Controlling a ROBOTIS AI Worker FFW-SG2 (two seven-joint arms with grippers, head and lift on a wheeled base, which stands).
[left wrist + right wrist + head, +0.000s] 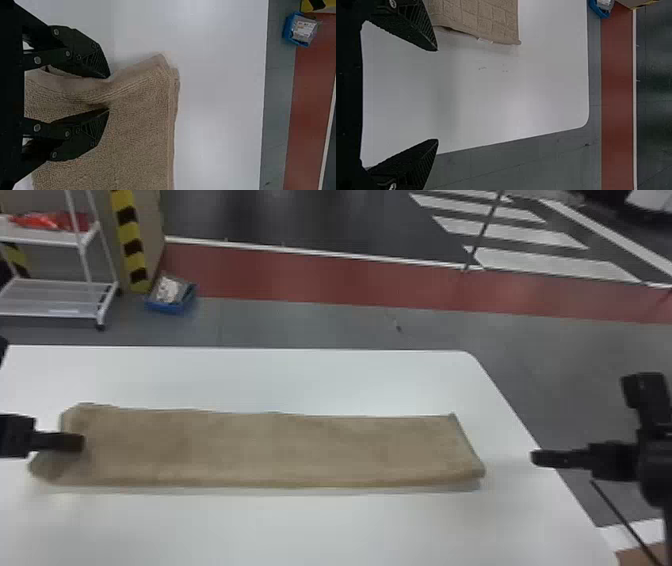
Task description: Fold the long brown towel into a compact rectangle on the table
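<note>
The brown towel point(270, 447) lies as a long flat strip across the white table, its left end slightly bunched. Over that left end is my left gripper point(80, 442). In the left wrist view the left gripper point(109, 93) is closing, its fingers on either side of a raised ridge of the towel point(138, 130). My right gripper point(535, 458) is past the towel's right end, above the table's right edge. The right wrist view has the right gripper point(437, 95) wide open with nothing between its fingers, and the towel's end point(478, 18) beside one finger.
The white table point(300, 525) extends in front of and behind the towel, with its right edge under the right gripper. Beyond it on the floor stand a blue bin point(172, 302) and a white shelf cart point(55, 297) at the back left.
</note>
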